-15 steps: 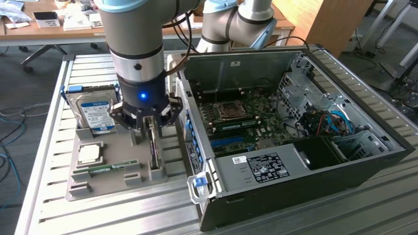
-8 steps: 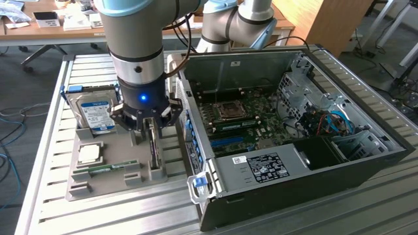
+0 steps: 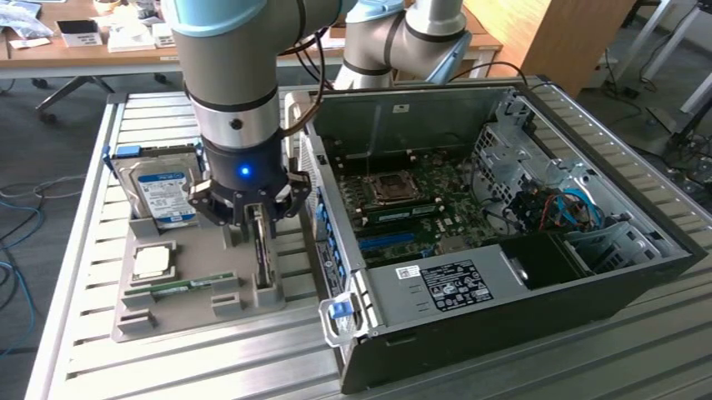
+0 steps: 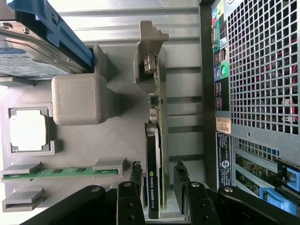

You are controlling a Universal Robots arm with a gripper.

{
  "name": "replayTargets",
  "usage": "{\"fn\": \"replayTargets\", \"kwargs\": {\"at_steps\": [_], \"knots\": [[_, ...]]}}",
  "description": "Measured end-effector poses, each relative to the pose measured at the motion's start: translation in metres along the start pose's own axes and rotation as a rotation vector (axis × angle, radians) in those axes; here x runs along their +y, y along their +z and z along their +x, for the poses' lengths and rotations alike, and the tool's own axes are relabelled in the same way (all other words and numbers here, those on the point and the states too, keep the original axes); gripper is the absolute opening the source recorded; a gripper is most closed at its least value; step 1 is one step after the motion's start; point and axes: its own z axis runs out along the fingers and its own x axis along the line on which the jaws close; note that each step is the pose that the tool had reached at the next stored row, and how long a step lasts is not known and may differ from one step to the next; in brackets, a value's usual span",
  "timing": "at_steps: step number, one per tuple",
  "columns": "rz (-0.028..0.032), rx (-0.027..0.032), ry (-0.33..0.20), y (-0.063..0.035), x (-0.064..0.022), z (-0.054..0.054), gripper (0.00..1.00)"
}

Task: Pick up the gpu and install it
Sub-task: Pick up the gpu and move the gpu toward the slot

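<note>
Your fingers (image 4: 181, 176) stand partly open astride the gpu (image 4: 153, 154), which sits on edge in the grey tray (image 3: 189, 312), left of centre in the exterior view; they seem not to touch it.

Arm (image 3: 228, 75) vertical, hand (image 3: 256, 227) pointing down, fingers (image 4: 181, 177) spread

The gripper (image 3: 257, 220) straddles the upright gpu (image 3: 263, 254) in a grey tray (image 3: 167, 315).
</note>
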Motion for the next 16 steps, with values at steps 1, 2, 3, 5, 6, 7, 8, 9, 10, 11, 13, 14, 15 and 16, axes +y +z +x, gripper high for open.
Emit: {"fn": "replayTargets", "kwargs": {"at_steps": [1,2,3,5,6,7,8,9,10,11,13,14,15,16], "knots": [[0.0,-0.0001,0.0,0.0008,0.0,0.0,0.42],[0.0001,0.0001,0.0,0.0012,-0.0001,0.0,0.42],[0.0002,0.0001,0.0,0.0014,-0.0001,0.0,0.42],[0.0001,-0.0001,0.0,0.0022,-0.0002,0.001,0.42],[0.0001,0.0,0.0,0.0029,-0.0002,0.001,0.42],[0.0,0.0,0.0,0.004,-0.0002,0.001,0.42],[-0.0001,-0.0001,0.0,0.0053,-0.0003,0.001,0.42],[0.0001,0.0,0.0,0.0066,-0.0004,0.001,0.42],[-0.0001,-0.0001,0.0,0.008,-0.0004,0.001,0.42],[0.0,0.0,0.0,0.0093,-0.0004,0.001,0.42],[0.0,0.0,0.0,0.0118,-0.0006,0.001,0.42],[0.0,-0.0001,0.0,0.0127,-0.0006,0.001,0.42],[0.0,0.0,0.0,0.0134,-0.0006,0.001,0.42],[0.0,-0.0001,0.0,0.0143,-0.0007,0.001,0.42]]}}
